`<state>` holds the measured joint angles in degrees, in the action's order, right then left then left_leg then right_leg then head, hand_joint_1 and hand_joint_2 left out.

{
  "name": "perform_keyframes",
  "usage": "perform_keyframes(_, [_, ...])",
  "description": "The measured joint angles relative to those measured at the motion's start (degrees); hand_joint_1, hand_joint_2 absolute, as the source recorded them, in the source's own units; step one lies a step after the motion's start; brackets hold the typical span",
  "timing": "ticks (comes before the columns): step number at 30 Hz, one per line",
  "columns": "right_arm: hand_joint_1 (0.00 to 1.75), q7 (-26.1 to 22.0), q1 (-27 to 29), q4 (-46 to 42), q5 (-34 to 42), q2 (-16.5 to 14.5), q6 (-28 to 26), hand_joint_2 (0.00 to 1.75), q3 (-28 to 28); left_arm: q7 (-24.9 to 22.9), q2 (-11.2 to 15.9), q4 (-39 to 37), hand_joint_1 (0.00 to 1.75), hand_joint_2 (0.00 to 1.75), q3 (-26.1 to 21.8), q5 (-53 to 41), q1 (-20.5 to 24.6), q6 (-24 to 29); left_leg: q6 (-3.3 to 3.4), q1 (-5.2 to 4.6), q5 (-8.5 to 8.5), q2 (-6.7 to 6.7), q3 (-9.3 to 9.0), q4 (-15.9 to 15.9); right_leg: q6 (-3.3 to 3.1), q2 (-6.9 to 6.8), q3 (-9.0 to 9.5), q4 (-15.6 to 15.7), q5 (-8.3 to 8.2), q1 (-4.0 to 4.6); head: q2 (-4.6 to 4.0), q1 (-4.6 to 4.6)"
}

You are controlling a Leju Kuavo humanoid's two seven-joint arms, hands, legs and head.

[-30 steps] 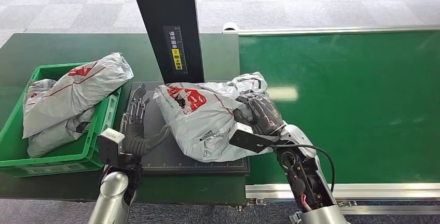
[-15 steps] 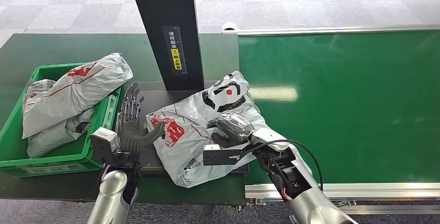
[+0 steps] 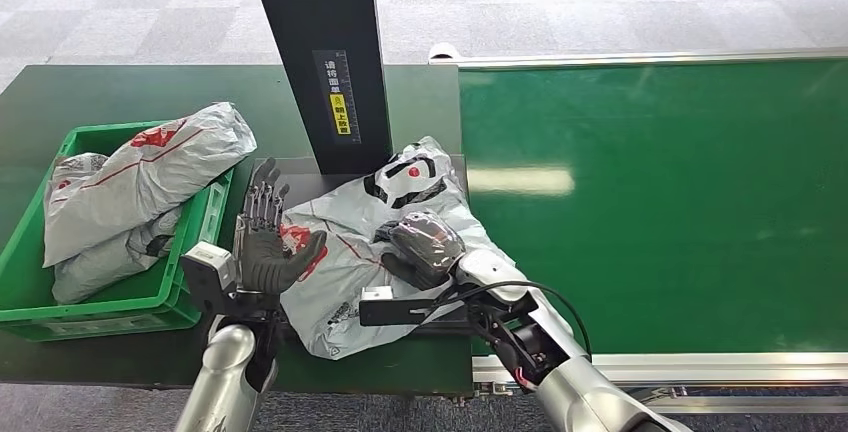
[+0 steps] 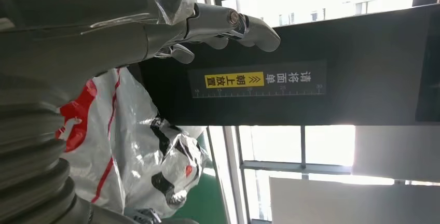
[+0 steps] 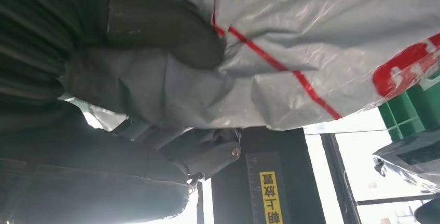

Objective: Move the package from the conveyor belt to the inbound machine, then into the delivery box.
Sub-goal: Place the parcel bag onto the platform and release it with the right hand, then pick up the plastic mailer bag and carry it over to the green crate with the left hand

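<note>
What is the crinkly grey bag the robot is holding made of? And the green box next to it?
The bag looks like thin, glossy plastic film: it wrinkles, folds and catches light, with red and black print. The right hand grips it, bunching it up. The green box looks like hard moulded plastic, probably rigid: it has straight ribbed walls and a dull sheen.

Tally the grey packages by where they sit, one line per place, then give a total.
In the green box: 2 packages, upper and lower
On the inbound machine's dark plate: 1 package, gripped by the right hand, with the left hand against its near end
On the conveyor belt: 0
Total: 3
</note>
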<state>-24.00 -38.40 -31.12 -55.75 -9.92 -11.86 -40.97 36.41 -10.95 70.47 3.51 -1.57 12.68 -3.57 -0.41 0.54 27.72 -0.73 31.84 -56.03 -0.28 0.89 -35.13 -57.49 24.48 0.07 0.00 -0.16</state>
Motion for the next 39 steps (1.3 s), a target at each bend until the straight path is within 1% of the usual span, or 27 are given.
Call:
perform_keyframes(6, [0.00, -1.17, -0.01, 0.84, 5.02, -0.79, -0.11, 1.75, 1.23, -0.17, 0.06, -0.17, 0.00, 1.75, 0.10, 1.03, 0.07, -0.50, 0.00, -0.01, 0.00, 0.00, 0.00, 0.00, 0.00, 0.00, 0.00, 0.00, 0.00, -0.01, 0.00, 0.01])
perform_keyframes(14, [0.00, -2.35, 0.03, 1.24, 7.82, -1.17, 0.11, 1.75, 3.14, -0.22, 0.08, -0.27, 0.00, 1.75, 0.10, 1.22, 0.10, -0.59, 0.00, -0.01, 0.00, 0.00, 0.00, 0.00, 0.00, 0.00, 0.00, 0.00, 0.00, -0.01, -0.01, 0.01])
perform_keyframes(17, [0.00, -4.86, 0.33, 1.22, 11.81, -1.24, 1.49, 1.75, 4.63, -0.32, 0.14, -0.28, 0.00, 1.75, 0.09, 1.07, 0.09, -0.63, 0.00, 0.00, 0.00, 0.00, 0.00, 0.00, 0.00, 0.00, 0.00, 0.00, 0.00, -0.01, 0.00, 0.00])
perform_keyframes(20, [0.00, -9.11, 1.31, 0.51, 17.61, -1.32, 4.29, 1.75, 6.94, -0.49, 0.28, -0.32, 0.00, 1.75, 0.09, 0.62, 0.06, -0.99, 0.00, 0.00, 0.00, 0.00, 0.01, 0.00, 0.00, 0.00, 0.00, 0.00, 0.00, -0.01, 0.00, 0.01])
perform_keyframes(22, [0.00, -12.30, 2.42, -0.90, 22.39, -1.49, 6.48, 1.75, 9.03, -0.75, 0.40, -0.46, 0.00, 1.75, 0.13, -0.12, 0.05, -1.32, 0.00, -0.01, 0.00, 0.00, 0.01, 0.00, 0.00, -0.01, 0.00, 0.00, 0.00, -0.01, 0.00, 0.00])
perform_keyframes(24, [0.00, -14.37, 3.66, -3.20, 26.82, -1.65, 7.98, 1.75, 11.14, -1.06, 0.51, -0.69, 0.00, 1.75, 0.22, -1.25, 0.03, -1.58, 0.00, -0.01, 0.00, 0.00, 0.01, 0.00, 0.00, -0.01, 0.00, 0.00, 0.00, -0.01, 0.00, 0.00])
perform_keyframes(27, [0.00, -15.04, 5.74, -8.31, 33.89, -1.72, 10.65, 1.75, 14.23, -1.37, 0.78, -1.01, 0.00, 1.75, 0.72, -4.00, -0.04, -1.57, 0.00, -0.01, 0.00, 0.00, 0.01, 0.00, 0.00, -0.01, 0.00, 0.00, 0.00, -0.01, 0.00, 0.01])
perform_keyframes(30, [0.00, -14.12, 7.54, -13.64, 39.44, -1.67, 13.59, 1.75, 17.17, -1.42, 1.11, -1.07, 0.00, 1.75, 1.34, -6.52, -0.18, -0.85, 0.00, -0.01, 0.01, 0.00, 0.01, 0.00, 0.00, 0.00, 0.00, 0.00, 0.00, -0.01, 0.00, 0.01])
perform_keyframes(36, [0.00, -13.74, 9.38, -19.19, 41.39, -1.57, 14.62, 1.75, 19.59, -1.54, 1.45, -1.07, 0.00, 1.75, 2.03, -8.96, -0.28, -0.18, 0.00, 0.00, 0.01, 0.00, -0.01, 0.00, 0.00, 0.01, 0.00, 0.00, 0.00, -0.01, -0.01, -0.01])
perform_keyframes(39, [0.00, -13.79, 10.25, -22.01, 43.19, -1.46, 14.44, 1.75, 20.17, -3.25, 1.98, -1.21, 0.00, 1.75, 3.70, -15.57, -0.15, 1.85, 0.00, -0.01, 0.00, 0.00, -0.02, 0.00, 0.00, 0.01, 0.00, 0.00, 0.00, -0.01, -0.01, -0.01])
